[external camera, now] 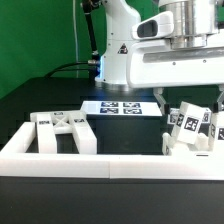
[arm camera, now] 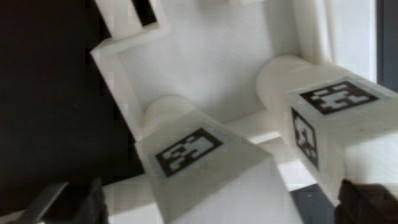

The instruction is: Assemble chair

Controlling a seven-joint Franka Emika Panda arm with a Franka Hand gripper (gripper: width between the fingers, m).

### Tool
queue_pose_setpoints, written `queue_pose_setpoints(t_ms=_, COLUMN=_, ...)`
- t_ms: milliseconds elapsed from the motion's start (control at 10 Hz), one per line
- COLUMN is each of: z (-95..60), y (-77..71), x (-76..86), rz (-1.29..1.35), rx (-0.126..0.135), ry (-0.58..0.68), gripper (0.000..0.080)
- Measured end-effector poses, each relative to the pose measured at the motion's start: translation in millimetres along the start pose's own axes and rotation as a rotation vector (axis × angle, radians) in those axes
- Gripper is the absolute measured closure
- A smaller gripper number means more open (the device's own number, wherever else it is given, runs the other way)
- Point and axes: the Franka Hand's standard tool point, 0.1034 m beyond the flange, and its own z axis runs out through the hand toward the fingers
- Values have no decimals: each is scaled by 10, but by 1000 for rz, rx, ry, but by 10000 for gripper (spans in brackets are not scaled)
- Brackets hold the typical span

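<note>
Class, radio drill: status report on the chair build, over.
Gripper open, above two tagged posts, nothing held. Chair unassembled: frame piece lies apart, exterior view's left. White rail close beside the posts.

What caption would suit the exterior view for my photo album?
Open tool hovering over tagged white chair posts, with a frame piece lying at the exterior view's left behind the white rail.

Robotics laboratory test cell. Marked as such by white robot arm at upper centre, green backdrop curtain at upper left, black bench, marker board at centre, and tag-bearing white chair parts at right.
</note>
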Motion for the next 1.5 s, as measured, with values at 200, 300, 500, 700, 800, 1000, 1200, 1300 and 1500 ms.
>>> queue_pose_setpoints(t_ms=200, z=-10, y=51, x=24, rz=2, rx=-1, ry=2, gripper=150)
queue_pose_setpoints(t_ms=300, z=-7, y=83, x=33, rz=3, rx=-2, ry=3, gripper=150)
queue_pose_setpoints(t_ms=500, z=7, y=100, x=27, rz=5, rx=-3, ry=1, gripper=281)
queue_pose_setpoints(t_ms=700, z=6, y=112, x=30, rz=7, rx=-4, ry=1, gripper=509)
queue_pose_setpoints(t_ms=800, z=7, y=113, x=29, rz=7, rx=-4, ry=1, gripper=508)
queue_pose_setpoints(t_ms=1000, z=11, y=116, x=29, rz=28, rx=-3, ry=1, gripper=508)
queue_pose_setpoints(t_ms=1200, z=15, y=120, x=37, rz=101, rx=3, ry=3, gripper=508)
queue_pose_setpoints(t_ms=1300, z=19, y=111, x=44, rz=161, rx=4, ry=9, gripper=508)
queue_pose_setpoints(t_ms=1500, z=27, y=87, x=73, rz=394, rx=10, ry=31, gripper=508)
